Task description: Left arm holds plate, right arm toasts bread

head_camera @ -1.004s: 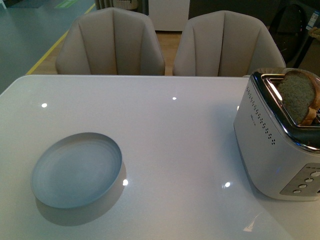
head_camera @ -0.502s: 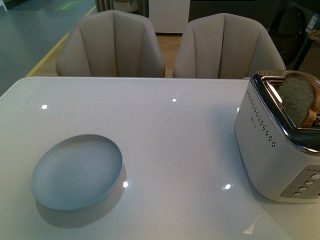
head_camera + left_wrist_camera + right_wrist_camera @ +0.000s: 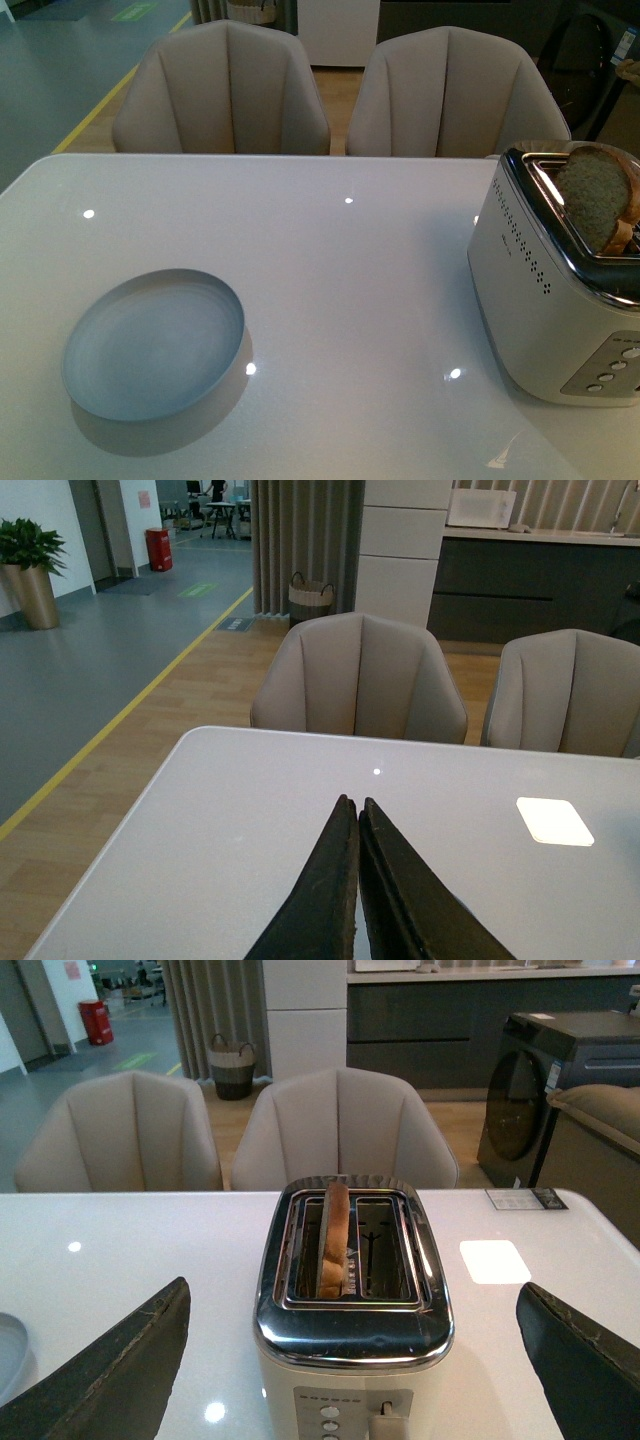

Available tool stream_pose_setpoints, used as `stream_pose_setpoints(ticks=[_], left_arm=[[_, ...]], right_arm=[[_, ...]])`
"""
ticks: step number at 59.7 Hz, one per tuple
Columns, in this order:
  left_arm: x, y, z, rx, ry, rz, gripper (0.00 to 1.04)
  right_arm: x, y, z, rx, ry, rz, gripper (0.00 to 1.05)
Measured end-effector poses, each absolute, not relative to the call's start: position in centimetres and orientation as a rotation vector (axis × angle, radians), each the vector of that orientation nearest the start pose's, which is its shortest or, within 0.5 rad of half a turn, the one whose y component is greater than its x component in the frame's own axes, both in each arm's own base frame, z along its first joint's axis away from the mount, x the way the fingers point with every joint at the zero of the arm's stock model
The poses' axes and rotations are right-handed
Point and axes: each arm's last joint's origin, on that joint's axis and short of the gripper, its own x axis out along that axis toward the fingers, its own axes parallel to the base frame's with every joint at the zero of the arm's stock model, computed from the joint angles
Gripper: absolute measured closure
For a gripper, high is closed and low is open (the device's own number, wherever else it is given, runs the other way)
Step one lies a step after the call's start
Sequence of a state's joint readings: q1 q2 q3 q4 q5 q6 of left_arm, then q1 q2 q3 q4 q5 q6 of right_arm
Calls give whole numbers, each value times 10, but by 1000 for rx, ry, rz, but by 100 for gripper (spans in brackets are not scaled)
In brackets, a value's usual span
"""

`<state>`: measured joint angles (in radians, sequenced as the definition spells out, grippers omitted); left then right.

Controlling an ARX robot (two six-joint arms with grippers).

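- Front view: the plate, round and pale blue-grey, lies on the white table at the lower left of the frame, with nothing on it. The toaster, silver-topped with a pale body, stands at the right edge. The bread stands upright in one of its slots, its rounded end sticking out above the top. Two beige chairs stand behind the table along the upper part of the frame. Neither arm shows here.
- Left wrist view: the left end effector sits at the bottom centre, its two black jaws pressed together with nothing between them, above the plate. Only slivers of the plate show in this view, the jaws hiding most of it.
- Right wrist view: the right end effector has its jaws spread wide, one at the lower left and one at the lower right of the frame, holding nothing. The toaster stands between them at the centre, the bread slice seen edge-on in one slot; the other slot is empty. A sliver of the plate shows at the left edge.
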<state>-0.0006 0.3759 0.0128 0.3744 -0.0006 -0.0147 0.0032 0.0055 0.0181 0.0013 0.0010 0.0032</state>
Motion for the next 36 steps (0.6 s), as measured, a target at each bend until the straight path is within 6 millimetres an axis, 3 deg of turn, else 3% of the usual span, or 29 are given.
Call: stream_pose_setpoints(ticks=[36], left_arm=[[103,0,167,-14,17,-1,102]], right_arm=[[97,0,169,3,-14,3,9]])
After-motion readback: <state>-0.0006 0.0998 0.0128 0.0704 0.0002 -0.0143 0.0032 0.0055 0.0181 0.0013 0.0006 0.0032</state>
